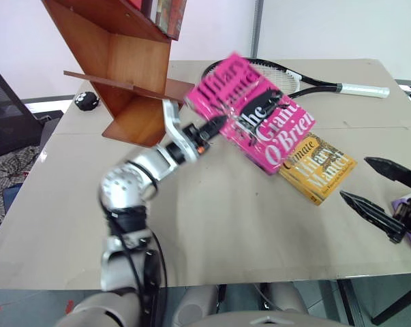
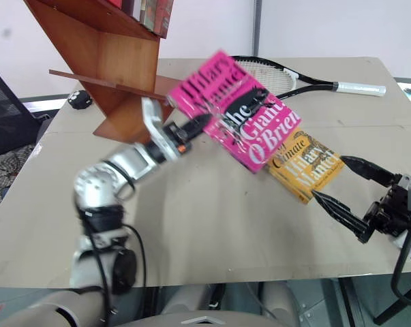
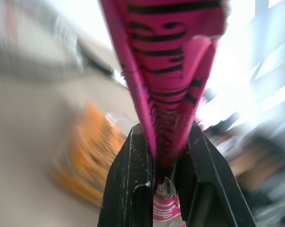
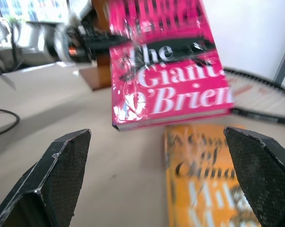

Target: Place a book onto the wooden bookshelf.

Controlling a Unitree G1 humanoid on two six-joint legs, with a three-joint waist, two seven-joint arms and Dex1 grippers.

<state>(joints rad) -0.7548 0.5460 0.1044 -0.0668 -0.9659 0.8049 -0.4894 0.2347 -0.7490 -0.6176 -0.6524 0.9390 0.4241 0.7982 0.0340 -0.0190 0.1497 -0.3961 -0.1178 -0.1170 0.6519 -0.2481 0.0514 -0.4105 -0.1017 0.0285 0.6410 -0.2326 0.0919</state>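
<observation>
We see our left claw (image 1: 215,123) squeezed tight on the pink book (image 1: 254,116). Its two black fingers (image 3: 128,179) pinch one edge of the book between them. From the left wrist camera the pink cover rises straight up out of the fingers.

The pink book is up off the table (image 1: 212,225). It hangs tilted in the air, with its white and black words facing up at us. It is just beside the wooden bookshelf (image 1: 116,61), but it is not on it. The shelf is reddish brown, with slanted boards, and it stands at the far left of the table. Some other books (image 1: 165,15) lean in its top part.

A yellow-orange book (image 1: 317,167) lies flat on the table, below the pink book's lower end. In the right wrist view the pink book's lower edge sits just above it.

Our right claw (image 1: 381,192) is spread wide, and nothing is in it. Its two black fingers (image 4: 62,165) point across the table toward the two books. It touches neither book.

A tennis racket (image 1: 307,83) lies along the far side of the table, behind the pink book. A small black thing (image 1: 86,101) sits on the table to the left of the shelf.
</observation>
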